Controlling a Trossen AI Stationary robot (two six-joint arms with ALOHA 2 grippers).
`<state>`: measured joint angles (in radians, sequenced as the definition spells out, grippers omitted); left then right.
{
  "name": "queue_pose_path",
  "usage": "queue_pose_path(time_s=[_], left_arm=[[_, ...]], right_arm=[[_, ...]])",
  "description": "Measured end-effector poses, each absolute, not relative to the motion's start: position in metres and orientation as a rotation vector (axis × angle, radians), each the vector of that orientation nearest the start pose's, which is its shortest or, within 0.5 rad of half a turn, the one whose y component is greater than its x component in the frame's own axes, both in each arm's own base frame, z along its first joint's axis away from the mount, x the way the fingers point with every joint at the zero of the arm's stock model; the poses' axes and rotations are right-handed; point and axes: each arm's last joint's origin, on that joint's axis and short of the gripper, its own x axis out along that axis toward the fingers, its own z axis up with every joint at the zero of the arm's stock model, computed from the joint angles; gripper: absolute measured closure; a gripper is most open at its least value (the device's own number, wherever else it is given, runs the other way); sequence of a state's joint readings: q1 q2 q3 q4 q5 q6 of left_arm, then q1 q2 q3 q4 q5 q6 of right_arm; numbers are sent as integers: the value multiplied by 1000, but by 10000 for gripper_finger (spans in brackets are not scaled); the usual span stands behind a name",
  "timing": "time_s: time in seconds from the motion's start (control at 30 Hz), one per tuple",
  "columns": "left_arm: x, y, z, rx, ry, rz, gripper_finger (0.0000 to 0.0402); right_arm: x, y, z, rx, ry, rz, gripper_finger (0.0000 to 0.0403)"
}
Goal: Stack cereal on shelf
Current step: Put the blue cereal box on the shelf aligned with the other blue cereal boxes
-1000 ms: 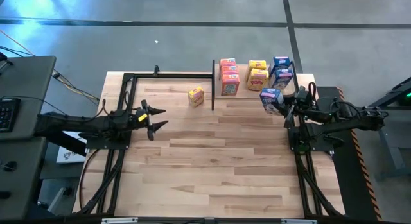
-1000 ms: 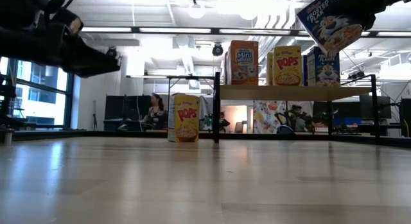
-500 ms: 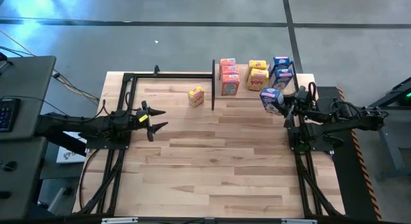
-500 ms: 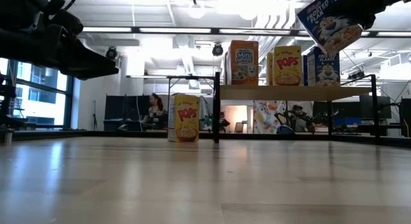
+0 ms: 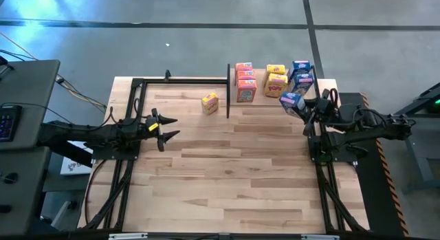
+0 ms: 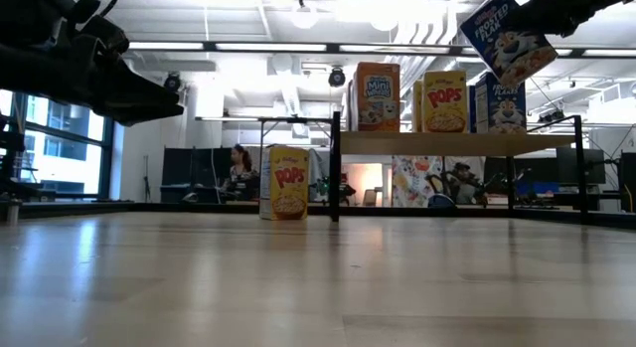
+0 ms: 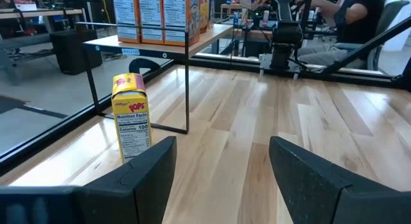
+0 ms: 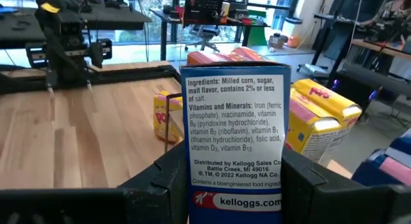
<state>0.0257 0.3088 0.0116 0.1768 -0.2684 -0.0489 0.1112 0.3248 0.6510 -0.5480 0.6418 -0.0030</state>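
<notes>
Right hand (image 5: 302,105) holds blue box (image 5: 291,100) beside shelved boxes (image 5: 276,79).

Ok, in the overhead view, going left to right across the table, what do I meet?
Left end effector → lone yellow box → orange boxes → yellow boxes → blue box held by the right end effector.

A blue miniature cereal box (image 8: 235,144) fills the middle of the view, its white ingredients panel facing the camera, clamped between the right gripper's (image 8: 232,185) two dark fingers (image 8: 160,185). Beyond it stand yellow cereal boxes (image 8: 318,124) and orange cereal boxes (image 8: 225,57). One more yellow box (image 8: 167,115) stands on the light plank-patterned wooden tabletop (image 8: 77,128), behind a thin black metal post (image 8: 168,121).
</notes>
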Motion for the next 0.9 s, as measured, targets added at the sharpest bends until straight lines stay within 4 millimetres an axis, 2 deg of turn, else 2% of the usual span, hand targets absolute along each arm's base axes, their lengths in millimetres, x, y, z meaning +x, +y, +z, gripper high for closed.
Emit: queue_pose_path(time_s=[0.6,0.73,0.9], left_arm=[[115,11,158,-35,112,297,163],[115,11,158,-35,113,297,163],[115,11,158,-35,112,297,163]], right_arm=[[73,-8,304,-45,192,-475,249],[64,-9,306,-49,157,-478,249],[44,-11,307,-60,99,-481,249]])
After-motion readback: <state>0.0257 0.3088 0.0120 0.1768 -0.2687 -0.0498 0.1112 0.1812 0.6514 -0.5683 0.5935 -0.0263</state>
